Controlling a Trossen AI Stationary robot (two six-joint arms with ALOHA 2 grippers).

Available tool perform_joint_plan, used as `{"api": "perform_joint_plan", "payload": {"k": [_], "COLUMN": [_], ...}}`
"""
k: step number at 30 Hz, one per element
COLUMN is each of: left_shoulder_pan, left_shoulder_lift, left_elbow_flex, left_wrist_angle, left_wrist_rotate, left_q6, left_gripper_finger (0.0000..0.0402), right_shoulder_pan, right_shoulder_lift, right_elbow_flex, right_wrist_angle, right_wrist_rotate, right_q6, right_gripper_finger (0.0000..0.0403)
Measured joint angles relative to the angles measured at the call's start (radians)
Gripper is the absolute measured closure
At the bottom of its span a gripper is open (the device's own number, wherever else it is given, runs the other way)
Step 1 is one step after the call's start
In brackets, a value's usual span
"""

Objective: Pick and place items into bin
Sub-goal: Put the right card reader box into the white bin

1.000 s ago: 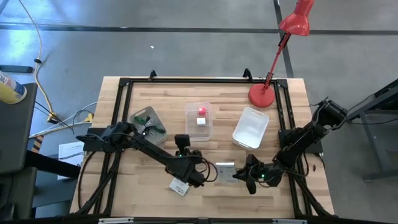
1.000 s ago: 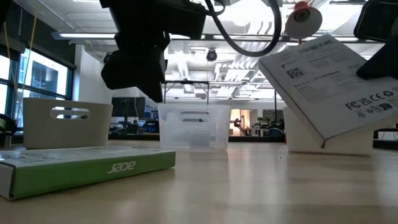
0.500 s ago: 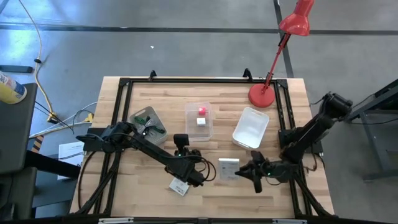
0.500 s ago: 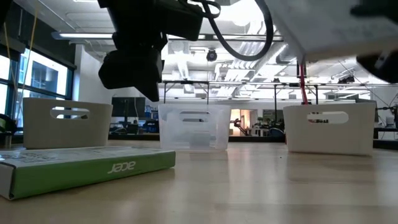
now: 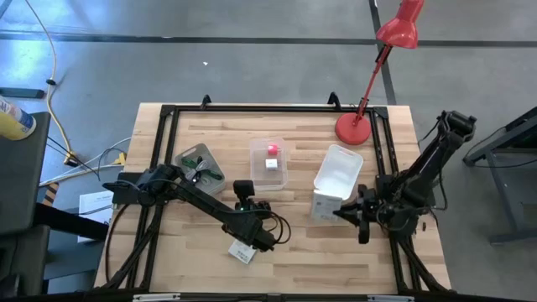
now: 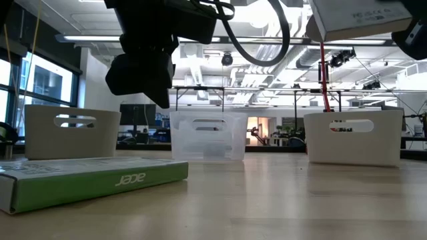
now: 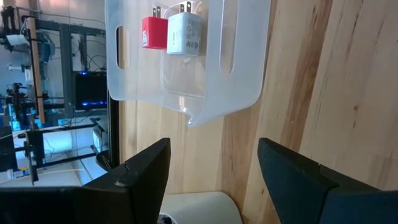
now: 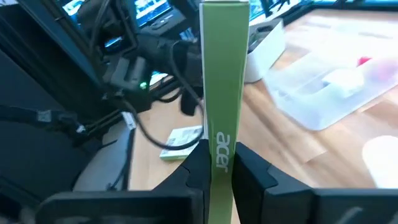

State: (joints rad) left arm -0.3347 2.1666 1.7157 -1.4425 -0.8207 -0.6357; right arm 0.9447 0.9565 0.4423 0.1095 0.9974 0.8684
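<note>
My right gripper point(image 5: 344, 211) is shut on a flat white printed packet with a green "acer" spine point(image 8: 222, 93). It holds the packet in the air beside the near end of the white bin point(image 5: 338, 172); the low view shows it high up point(image 6: 353, 17). My left gripper point(image 7: 211, 180) hangs open over the table's middle point(image 5: 252, 214), facing the clear bin point(image 7: 186, 56). That bin holds a pink cube point(image 7: 154, 32) and a white cube point(image 7: 185, 34). A second packet point(image 5: 241, 250) lies flat near the table's near edge point(image 6: 93, 180). My right gripper pinches the packet's flat faces between its two fingers point(image 8: 198, 165), at the end of the packet point(image 8: 222, 146) nearest the wrist. The fingers come level from the table's right side. The packet is lifted clear of the table, held tilted with its green spine toward the wrist camera.
A grey bin point(image 5: 200, 165) with green and dark things in it stands to the left of the clear bin point(image 5: 268, 162). A red lamp's base point(image 5: 349, 128) sits at the far right, just beyond the white bin. A black frame point(image 5: 168, 113) runs around the tabletop.
My right gripper has lifted the packet off the table and carried it up, toward the right and far edges, to the near end of the white bin. The packet, tilted with one part low a second ago, is now clear of the table. My left arm has kept still.
</note>
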Motion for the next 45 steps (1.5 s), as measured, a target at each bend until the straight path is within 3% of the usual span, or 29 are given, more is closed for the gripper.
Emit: {"api": "perform_joint_plan", "payload": {"k": [11,15,27,33,38,45], "left_shoulder_pan": [0.0,0.0,0.0,0.0,0.0,0.0], "left_shoulder_lift": [0.0,0.0,0.0,0.0,0.0,0.0], "left_elbow_flex": [0.0,0.0,0.0,0.0,0.0,0.0], "left_wrist_angle": [0.001,0.001,0.001,0.001,0.001,0.002], "left_wrist_rotate": [-0.003,-0.007,-0.021,-0.022,-0.022,-0.033], "left_q6": [0.0,0.0,-0.001,-0.001,-0.001,-0.017], "left_gripper_finger": [0.0169,0.0169,0.0169,0.0169,0.0169,0.0169], "right_shoulder_pan": [-0.002,-0.002,-0.013,-0.063,-0.131,-0.234], "right_shoulder_lift": [-0.207,-0.266,-0.405,-0.452,-0.473,-0.474], "right_elbow_flex": [0.0,0.0,0.0,0.001,0.002,0.002], "right_wrist_angle": [-0.308,-0.385,-0.593,-0.694,-0.81,-0.892], "right_wrist_rotate": [0.079,0.102,0.137,0.11,0.039,-0.05], "right_q6": [0.019,0.018,0.031,0.05,0.119,0.19], "right_gripper_finger": [0.0355,0.0371,0.0367,0.037,0.0357,0.037]}}
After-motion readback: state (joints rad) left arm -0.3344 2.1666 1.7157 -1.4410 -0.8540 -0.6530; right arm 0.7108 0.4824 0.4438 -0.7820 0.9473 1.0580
